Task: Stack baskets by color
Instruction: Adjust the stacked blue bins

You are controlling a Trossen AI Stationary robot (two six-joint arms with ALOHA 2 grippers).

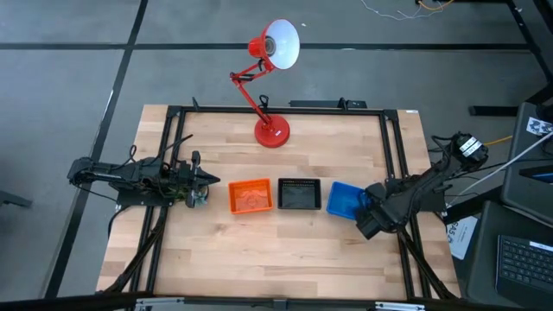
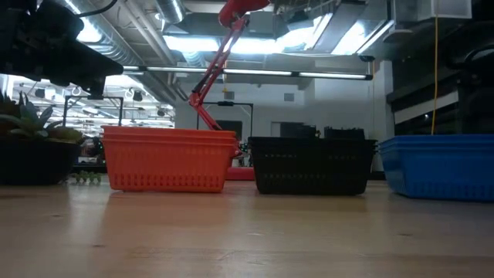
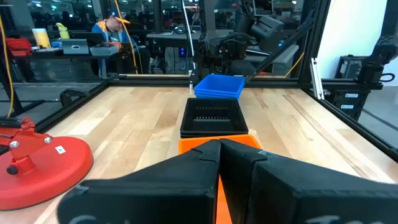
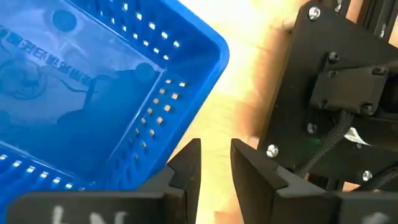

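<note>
On the wooden worktop (image 1: 259,250) three basket stacks stand in one row: one orange (image 1: 251,196), one black (image 1: 299,195) and one blue (image 1: 346,199). From above each colour appears as one basket, so I cannot tell how many baskets are nested inside each stack. The orange basket is on the left, the black one is in the middle just beside it, and the blue one is on the right, a little turned compared with the other two. In the low view the orange basket (image 2: 170,158), the black basket (image 2: 311,164) and the blue basket (image 2: 440,166) all stand flat on the worktop, with small gaps between them.

The left gripper (image 1: 200,183) is just to the left of the orange basket, and its fingers (image 3: 186,180) are clenched together with nothing between them. The right gripper (image 1: 366,212) is at the right edge of the blue basket. In the right wrist view its fingers (image 4: 186,163) stand a little apart beside the wall of the blue basket (image 4: 93,93), and they grasp nothing.

One red desk lamp (image 1: 270,86) stands at the far side of the worktop, behind the row. In the left wrist view one person (image 3: 112,31) sits in the room behind.
</note>
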